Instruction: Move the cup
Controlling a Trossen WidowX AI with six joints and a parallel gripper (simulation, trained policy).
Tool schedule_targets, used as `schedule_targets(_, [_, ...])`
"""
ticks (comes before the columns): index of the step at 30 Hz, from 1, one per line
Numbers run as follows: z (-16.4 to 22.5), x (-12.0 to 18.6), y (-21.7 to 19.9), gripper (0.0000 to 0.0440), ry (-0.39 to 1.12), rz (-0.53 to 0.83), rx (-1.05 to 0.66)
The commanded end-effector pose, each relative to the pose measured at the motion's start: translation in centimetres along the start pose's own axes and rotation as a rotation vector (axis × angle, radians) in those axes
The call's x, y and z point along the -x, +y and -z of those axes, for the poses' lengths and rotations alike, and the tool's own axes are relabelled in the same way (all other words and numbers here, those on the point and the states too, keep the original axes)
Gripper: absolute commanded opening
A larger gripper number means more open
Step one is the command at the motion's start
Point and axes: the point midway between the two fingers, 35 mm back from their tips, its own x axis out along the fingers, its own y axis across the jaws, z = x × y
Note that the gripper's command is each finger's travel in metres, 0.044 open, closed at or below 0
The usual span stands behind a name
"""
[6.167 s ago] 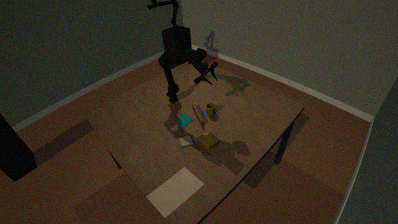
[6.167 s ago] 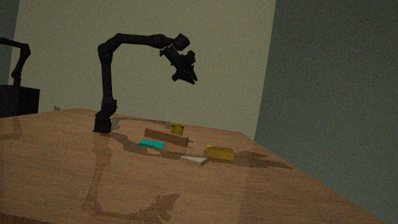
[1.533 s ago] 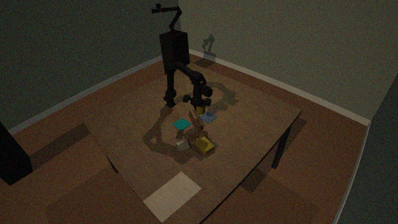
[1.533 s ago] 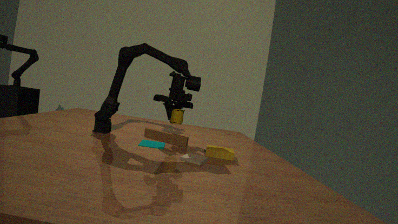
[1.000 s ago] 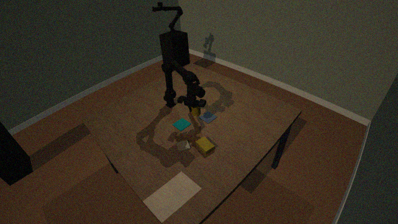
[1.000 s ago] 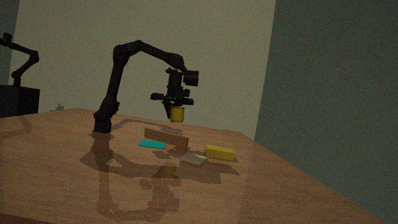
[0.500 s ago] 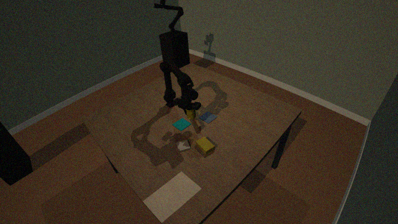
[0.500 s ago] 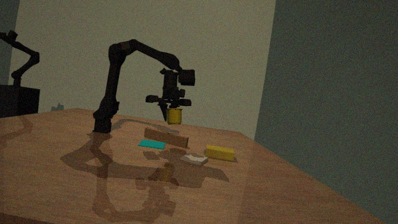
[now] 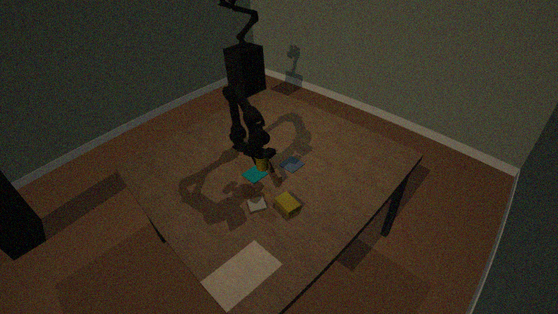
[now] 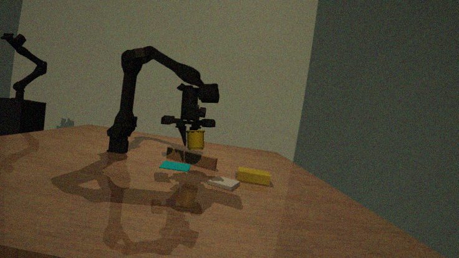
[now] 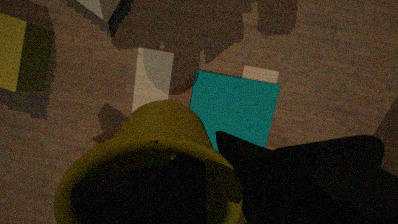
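Note:
The yellow cup (image 9: pixel 261 164) (image 10: pixel 195 140) (image 11: pixel 167 120) hangs upright in the air. My gripper (image 9: pixel 260 157) (image 10: pixel 189 139) (image 11: pixel 208 138) is shut on its wall, with one finger outside; the other finger is hidden. The teal pad (image 9: pixel 254 174) (image 10: pixel 174 166) (image 11: pixel 237 107) lies below, partly covered by the cup in the top view and the wrist view. The blue pad (image 9: pixel 293 164) lies beyond the brown bar, partly in shadow. The inside of the cup is too dark to make out the marbles.
The low brown bar (image 9: pixel 275 175) (image 10: pixel 208 161) stands between the pads. A yellow block (image 9: pixel 287 203) (image 10: pixel 253 176) (image 11: pixel 10 52) and a flat white block (image 9: pixel 256 205) (image 10: pixel 224 183) lie nearer the front. A pale sheet (image 9: pixel 242 275) lies at the table's front edge.

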Motion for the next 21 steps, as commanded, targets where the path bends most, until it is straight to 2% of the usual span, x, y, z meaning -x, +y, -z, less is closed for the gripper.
schedule_targets(1, [-0.2, -0.7, -0.8, 0.0, -0.011, -0.006, -0.015])
schedule_targets(11, [0.4, -2.8, -2.6, 0.0005, -0.011, 0.001, -0.039])
schedule_targets(21, [1.3, -4.5, -4.8, 0.0041, -0.006, 0.031, -0.065])
